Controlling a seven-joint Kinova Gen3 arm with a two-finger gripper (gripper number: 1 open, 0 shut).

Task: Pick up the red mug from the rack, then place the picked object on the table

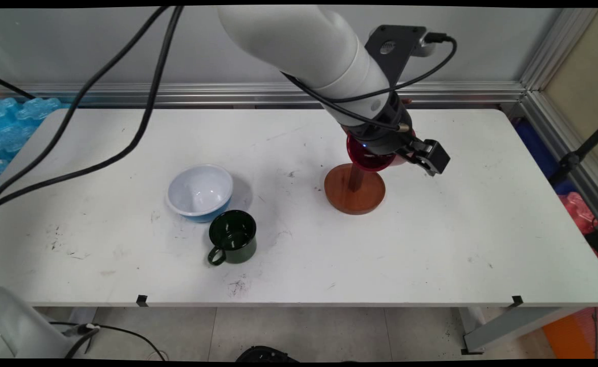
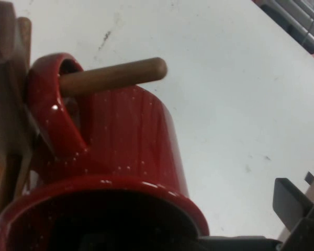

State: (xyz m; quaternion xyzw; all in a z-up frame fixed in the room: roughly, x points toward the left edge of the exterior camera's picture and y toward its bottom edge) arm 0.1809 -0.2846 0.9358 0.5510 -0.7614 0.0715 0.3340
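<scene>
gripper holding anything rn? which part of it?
No, nothing. The gripper is right at the red mug, whose handle is hooked over a peg of the wooden mug stand, but no finger contact shows in either view.

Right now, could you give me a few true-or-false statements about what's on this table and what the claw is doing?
1. The red speckled mug has its handle threaded over a wooden peg. True.
2. The dark green enamel mug lies on its side. False: it stands upright, opening up.
3. The white bowl with a blue outside sits beside the green mug. True.
4. The round wooden stand is at the table's left end. False: it is right of the bowl and green mug.
5. The claw is by the red mug. True.
</scene>
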